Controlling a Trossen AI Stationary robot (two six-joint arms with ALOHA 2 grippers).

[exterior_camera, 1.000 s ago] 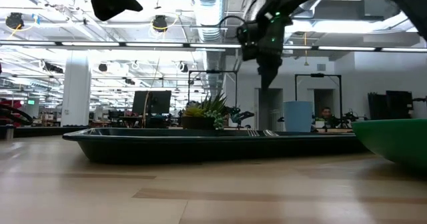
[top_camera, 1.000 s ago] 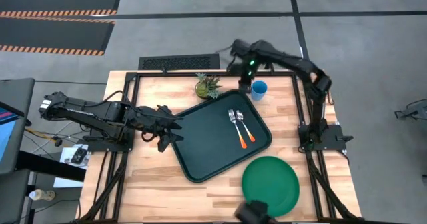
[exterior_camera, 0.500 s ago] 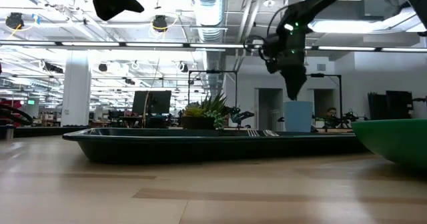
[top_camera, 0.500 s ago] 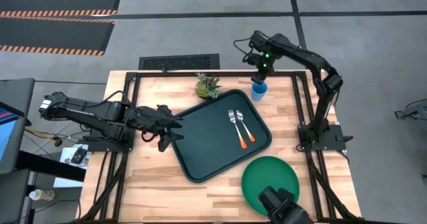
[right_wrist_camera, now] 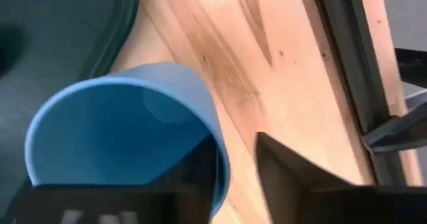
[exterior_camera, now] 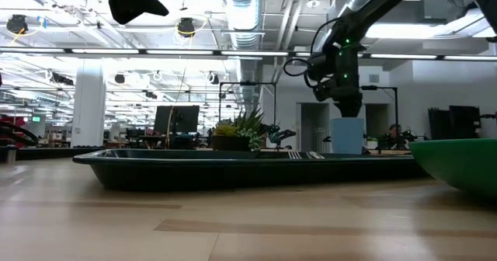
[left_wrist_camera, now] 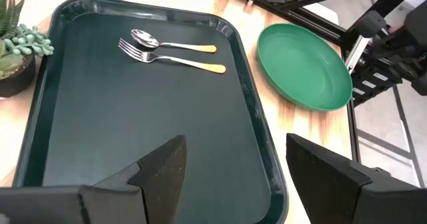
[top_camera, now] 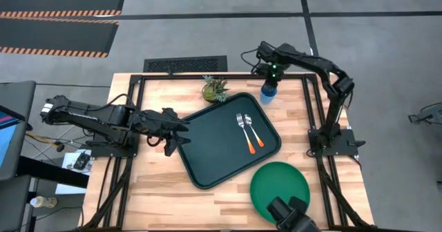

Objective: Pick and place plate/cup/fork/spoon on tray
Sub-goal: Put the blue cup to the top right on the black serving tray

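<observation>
The light-blue cup (top_camera: 268,94) stands upright on the wood at the far right, beside the tray's far corner. My right gripper (right_wrist_camera: 233,161) is open, points down at the cup's top (exterior_camera: 347,125), and has one finger over the inside and one outside the wall. The dark tray (top_camera: 207,156) lies mid-table. The fork (left_wrist_camera: 173,59) and the spoon (left_wrist_camera: 170,44) lie side by side on it. The green plate (top_camera: 280,187) rests on the wood at the near right. My left gripper (left_wrist_camera: 233,184) is open and empty, high above the tray's left edge.
A small potted plant (top_camera: 215,89) stands at the far edge, left of the cup and next to the tray. A dark object (top_camera: 290,215) juts in over the plate's near rim. Bare wood lies left of the tray and along the near edge.
My right gripper has gone toward the table's right edge from a spot above the far edge, left of the cup, to a place over the cup. It has then come down to the cup's rim. The cup has stayed where it was.
</observation>
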